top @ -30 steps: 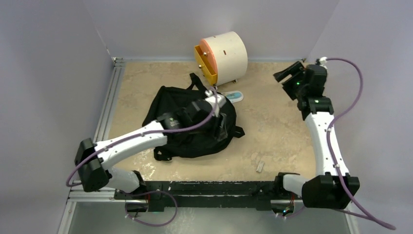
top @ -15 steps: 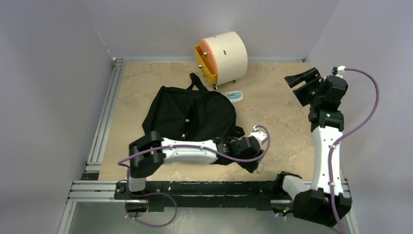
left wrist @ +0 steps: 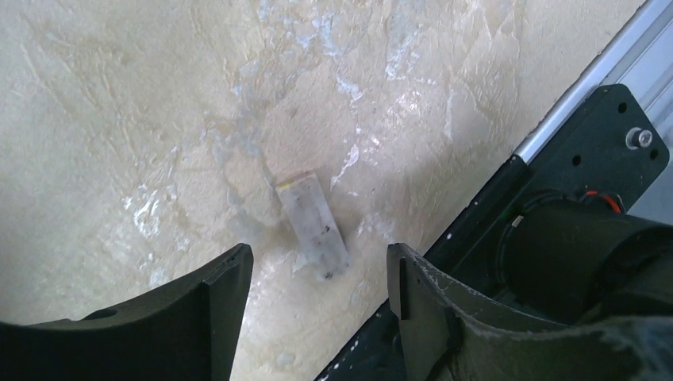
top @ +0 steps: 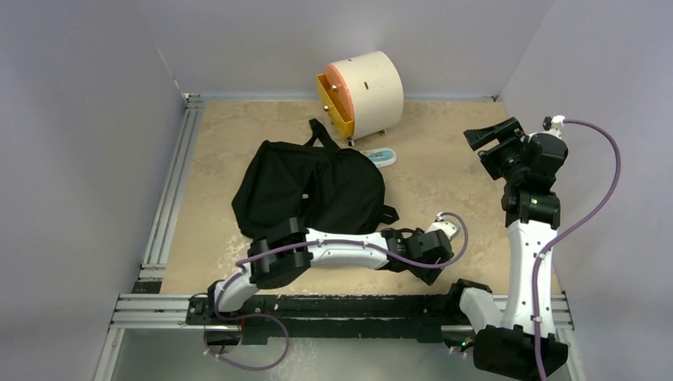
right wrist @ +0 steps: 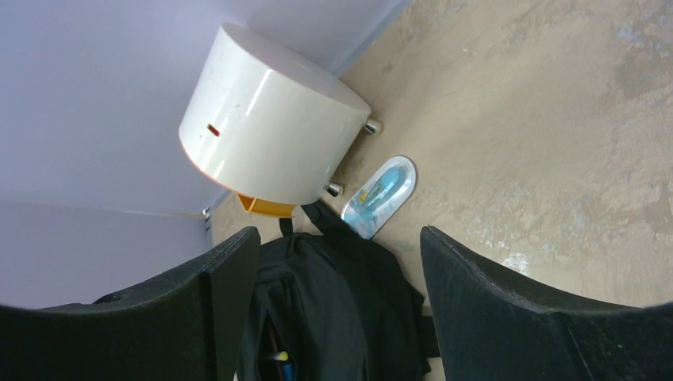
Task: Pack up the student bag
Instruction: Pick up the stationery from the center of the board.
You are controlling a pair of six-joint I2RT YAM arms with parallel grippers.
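The student bag (top: 309,194), a black backpack, lies flat in the middle of the table. The right wrist view shows its opening with pens inside (right wrist: 279,355). My left gripper (top: 425,271) hangs low over the table's front edge, right of the bag. It is open, and a small pale translucent block (left wrist: 313,226) lies on the table just ahead of its fingertips, untouched. My right gripper (top: 486,136) is open and empty, held high at the right and facing the bag (right wrist: 349,309).
A cream cylindrical drawer box (top: 363,91) with an orange-yellow drawer stands at the back. A blue-and-white blister pack (top: 381,157) lies between it and the bag. The black base rail (left wrist: 492,206) and the right arm's base (left wrist: 571,254) lie close beside my left fingers.
My left arm has swung off the bag to the front right, down over the small block, with its jaws widening. My right arm has drawn back to the right and risen.
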